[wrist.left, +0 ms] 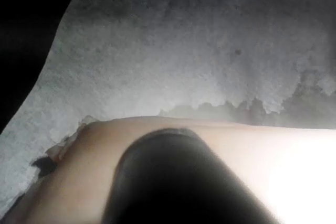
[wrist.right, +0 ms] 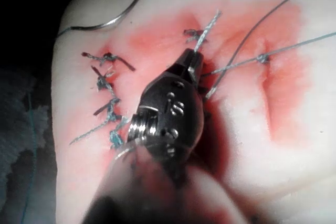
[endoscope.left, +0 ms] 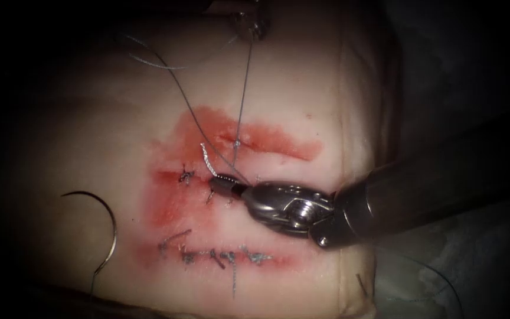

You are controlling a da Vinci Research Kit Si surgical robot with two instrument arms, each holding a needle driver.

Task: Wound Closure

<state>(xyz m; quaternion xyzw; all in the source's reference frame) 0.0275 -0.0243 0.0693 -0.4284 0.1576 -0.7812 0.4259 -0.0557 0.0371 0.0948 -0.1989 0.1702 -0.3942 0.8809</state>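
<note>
My right tool (endoscope.left: 216, 184), mid-frame in the endoscope view, has its jaws closed on a short thread (endoscope.left: 206, 158) end over the tissue (endoscope.left: 90, 118). The needle (endoscope.left: 104, 221) lies free at lower left, on the tissue. The left tool (endoscope.left: 254, 25), top centre, holds a taut strand.

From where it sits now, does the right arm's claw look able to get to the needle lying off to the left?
Probably yes. The needle lies free on the tissue, left of the cuts, held by nothing. But the right claw is shut on a thread end, which it would have to release first.
</note>
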